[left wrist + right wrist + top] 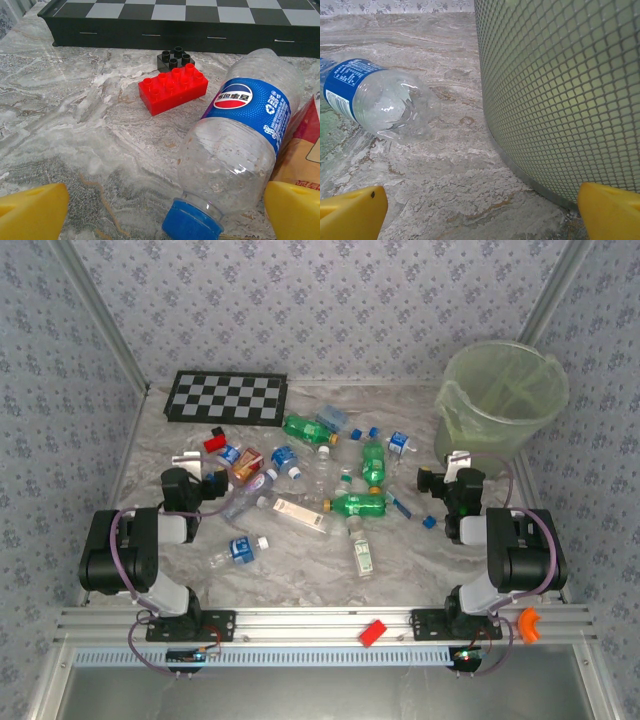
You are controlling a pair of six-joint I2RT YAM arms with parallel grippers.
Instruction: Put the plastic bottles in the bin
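Observation:
Several plastic bottles lie scattered across the middle of the marble table, among them green ones (357,504) and clear ones with blue labels (240,549). The pale-green bin (503,400) stands at the back right. My left gripper (205,483) is open and low at the left of the pile. In the left wrist view a clear bottle with a blue label and blue cap (240,135) lies between the yellow fingertips (30,210), cap towards me, untouched. My right gripper (447,480) is open just in front of the bin. Its wrist view has the bin's mesh wall (560,90) on the right and a clear bottle (380,100) on the left.
A black-and-white chequered board (226,397) lies at the back left. A red block (172,89) and a small black block (175,59) sit before it. An orange carton (300,150) lies beside the bottle. Another red block (373,632) rests on the front rail.

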